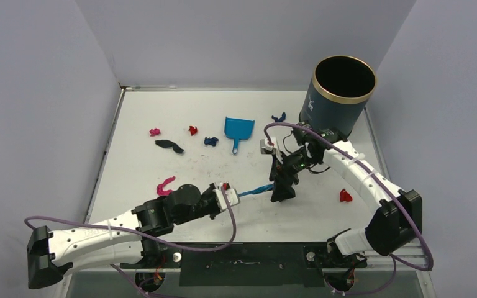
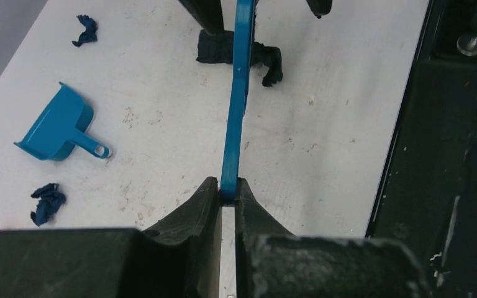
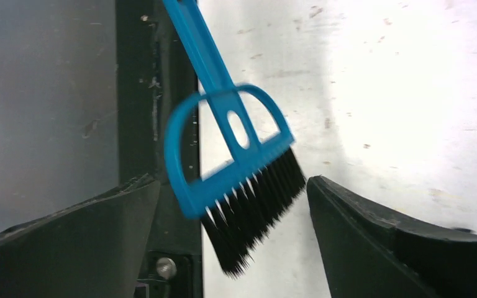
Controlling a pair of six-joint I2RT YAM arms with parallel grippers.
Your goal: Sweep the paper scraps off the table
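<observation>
By the table's (image 2: 323,161) near edge, left claw (image 2: 227,190) grips the brush (image 2: 236,112).

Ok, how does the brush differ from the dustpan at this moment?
The brush is clamped at its handle end by the left gripper, its head between the open fingers of the right gripper; the dustpan lies ungripped on the table, farther back. The brush ends in black bristles; the dustpan is an open scoop with a short handle. Both are blue plastic.
</observation>
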